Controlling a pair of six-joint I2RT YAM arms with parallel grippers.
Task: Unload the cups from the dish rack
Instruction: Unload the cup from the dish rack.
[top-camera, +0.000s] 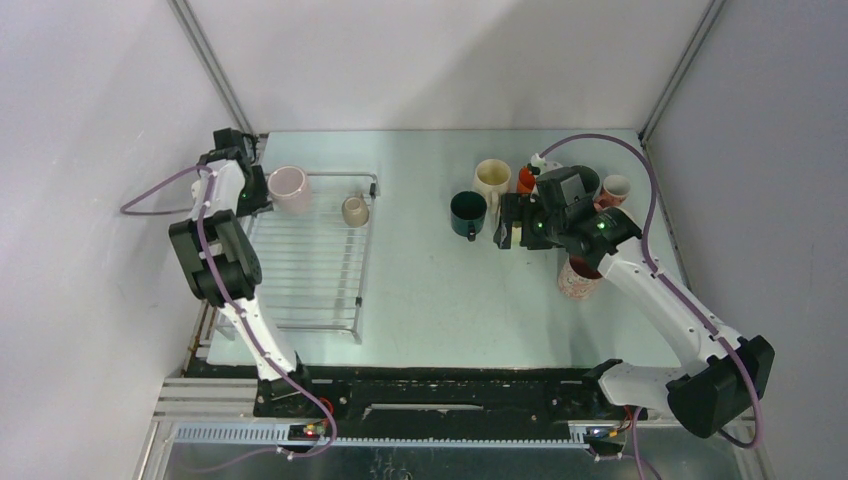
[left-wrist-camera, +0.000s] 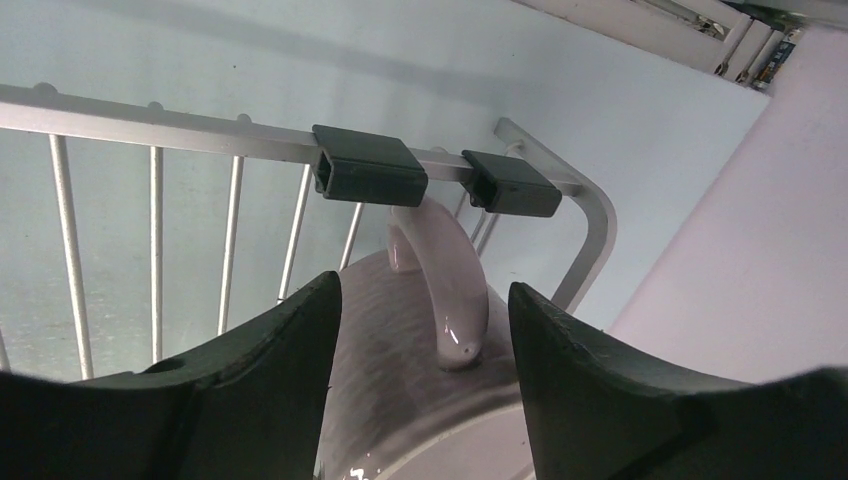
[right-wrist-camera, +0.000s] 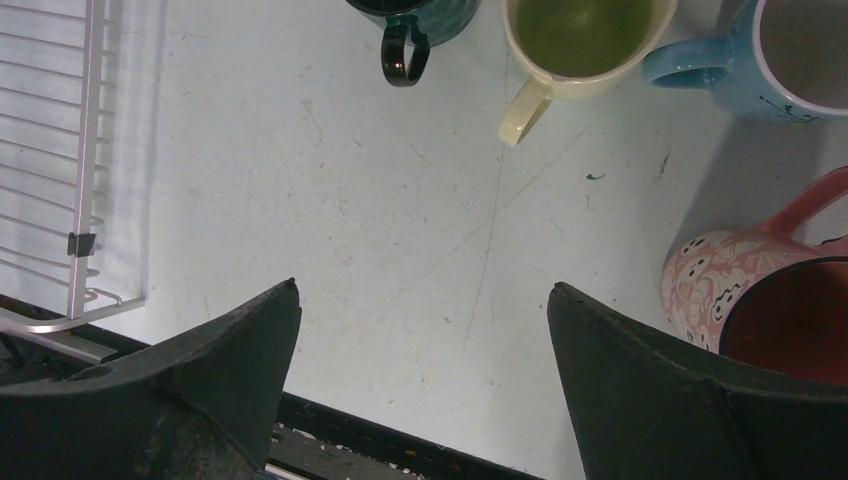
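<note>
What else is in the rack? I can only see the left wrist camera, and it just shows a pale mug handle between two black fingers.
Observer: One more. A small beige cup stands near the far right end of the dish rack, apart from your pink mug.
Operator: Are there cups anywhere else?
Observer: Yes, several stand on the table to the right of the rack, among them a dark green cup and a cream cup.
Operator: Is the other arm holding one?
Observer: No. The right gripper is open over bare table, with nothing between its fingers.
</note>
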